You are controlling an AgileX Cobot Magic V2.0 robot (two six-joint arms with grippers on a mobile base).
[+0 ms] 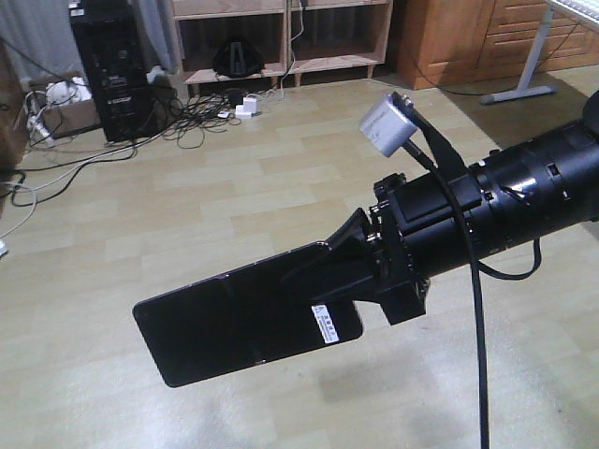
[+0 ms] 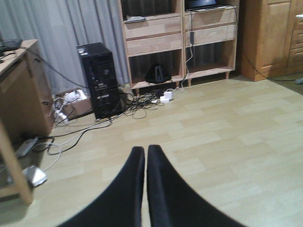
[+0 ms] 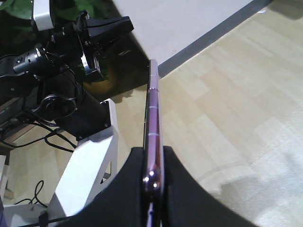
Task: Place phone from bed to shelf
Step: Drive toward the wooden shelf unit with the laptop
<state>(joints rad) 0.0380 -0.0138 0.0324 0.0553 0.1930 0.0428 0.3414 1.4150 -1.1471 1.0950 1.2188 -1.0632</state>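
The phone (image 1: 243,318), a glossy black slab with a small white sticker, hangs flat above the wooden floor. My right gripper (image 1: 351,281) is shut on its sticker end. In the right wrist view the phone (image 3: 152,109) shows edge-on, its pinkish metal rim clamped between the black fingers of the right gripper (image 3: 153,151). My left gripper (image 2: 146,150) is shut with nothing in it, pointing across the floor at the shelf (image 2: 156,40). In the exterior view the pale wood shelf (image 1: 332,64) stands at the far wall, well beyond the phone. The bed is at the top of the right wrist view.
A black computer tower (image 1: 108,65) and tangled cables (image 1: 187,112) lie left of the shelf. A brown cabinet (image 1: 449,37) and a grey desk leg (image 1: 524,75) stand at the right. A brown desk (image 2: 19,90) is at the far left. The robot's white base (image 3: 85,175) is beside the right gripper.
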